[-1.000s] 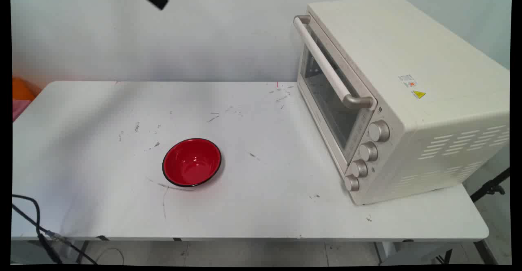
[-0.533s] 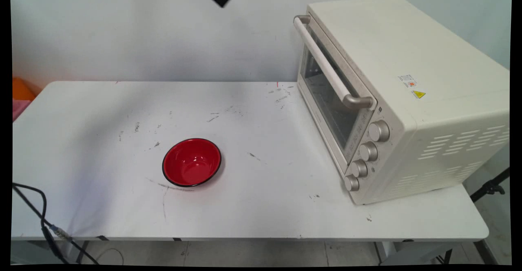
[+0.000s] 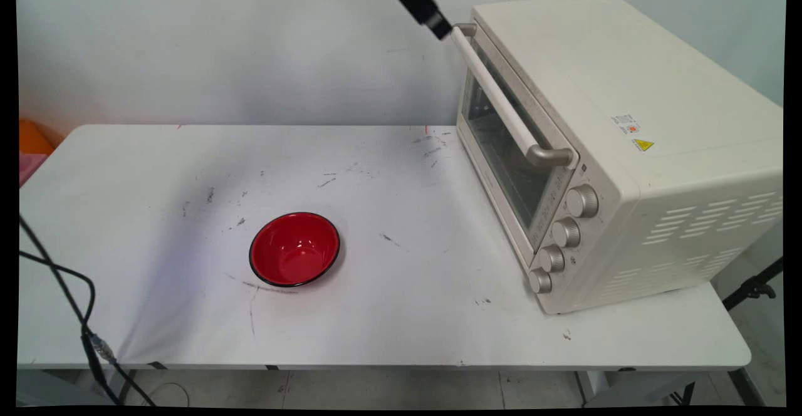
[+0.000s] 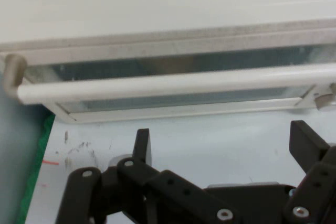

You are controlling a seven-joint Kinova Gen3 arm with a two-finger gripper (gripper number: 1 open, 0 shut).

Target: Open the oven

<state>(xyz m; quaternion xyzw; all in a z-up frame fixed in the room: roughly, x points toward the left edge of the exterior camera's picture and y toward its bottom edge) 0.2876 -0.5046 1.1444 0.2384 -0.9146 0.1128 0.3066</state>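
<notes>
While hovering just beside the oven's handle (image 4: 173, 83), the fingers (image 4: 143, 146) are spread wide, empty.

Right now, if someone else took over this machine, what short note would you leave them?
Claw: open, empty, high at the far end of the oven's door handle, not touching it.
Oven: on the table's right side, door shut.
Red bowl: empty, left of the oven, far from the claw.
Nothing has been gripped; no goal is given.

Plain pale wall (image 3: 250, 59), scuffed white table (image 3: 407, 316), grey floor (image 3: 376, 388)
</notes>
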